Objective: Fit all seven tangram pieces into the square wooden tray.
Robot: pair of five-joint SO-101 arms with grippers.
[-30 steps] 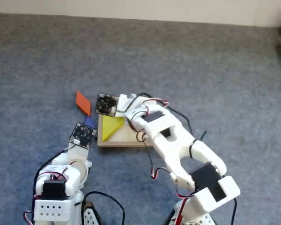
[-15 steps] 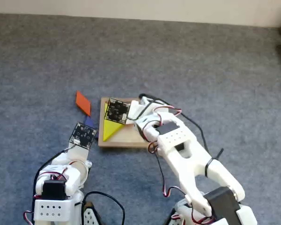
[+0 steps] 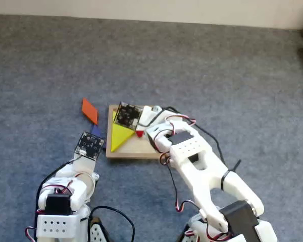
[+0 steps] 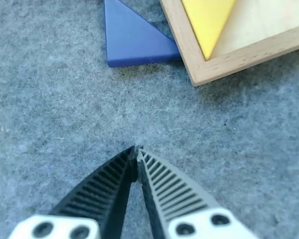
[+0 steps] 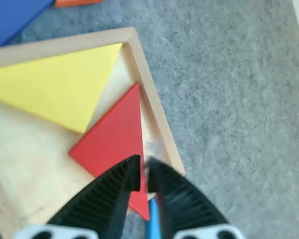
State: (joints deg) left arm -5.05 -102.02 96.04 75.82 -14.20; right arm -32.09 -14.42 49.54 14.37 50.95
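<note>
The left gripper [image 4: 138, 151] hangs low over the grey carpet [image 3: 217, 70] at its near left, fingers pressed together tip to tip and holding nothing. Beyond it an orange parallelogram [image 3: 89, 110] lies flat on the carpet, well off the tray's far left corner. A dark blue triangle [image 4: 134, 37] lies flat between that piece and the gripper, one corner touching the outside of the left rim of the square wooden tray [image 4: 209, 69].

Inside the tray, the yellow triangle [image 3: 120, 136] lies flat against the left edge, one point reaching toward the near left corner and another up by the far left corner. Just beside it lies a red triangle [image 5: 114, 144] of the same size, one corner almost meeting the yellow one and one side running close along the rim that leaves the far left corner.

The right gripper [image 5: 143, 164] hangs over that red triangle's rim-side edge, fingers a narrow slit apart. The right arm [image 3: 197, 161] reaches in from the near right of the carpet.
</note>
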